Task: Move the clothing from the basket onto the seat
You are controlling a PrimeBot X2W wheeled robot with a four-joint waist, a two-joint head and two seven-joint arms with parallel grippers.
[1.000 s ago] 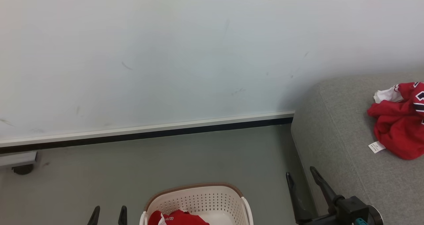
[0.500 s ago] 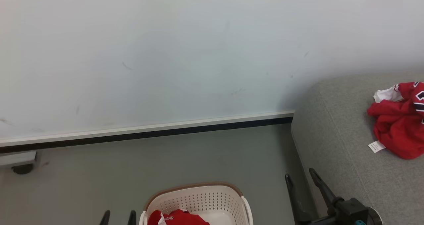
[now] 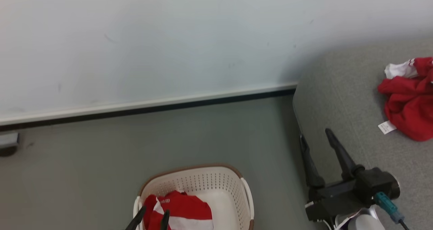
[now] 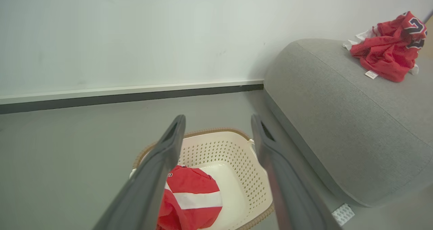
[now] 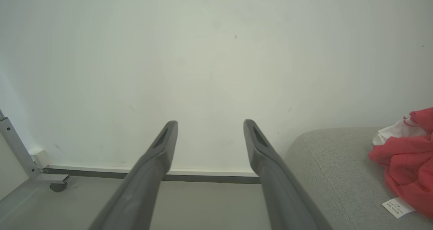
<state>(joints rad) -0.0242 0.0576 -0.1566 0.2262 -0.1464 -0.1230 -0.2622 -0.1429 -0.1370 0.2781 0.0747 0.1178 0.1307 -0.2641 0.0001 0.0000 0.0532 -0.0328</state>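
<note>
My left gripper (image 3: 154, 212), jaws spread and empty, has swung in toward the basket (image 3: 189, 167) as my head tips down; the striped garment (image 3: 182, 206) inside looks next. My right gripper (image 3: 315, 134) hangs spread at the seat (image 3: 338, 98) edge. Left wrist: fingers frame the basket, open floor (image 4: 67, 155) around it. Right wrist: the jersey (image 5: 406, 169) lies on the seat, bare room beside it.
</note>
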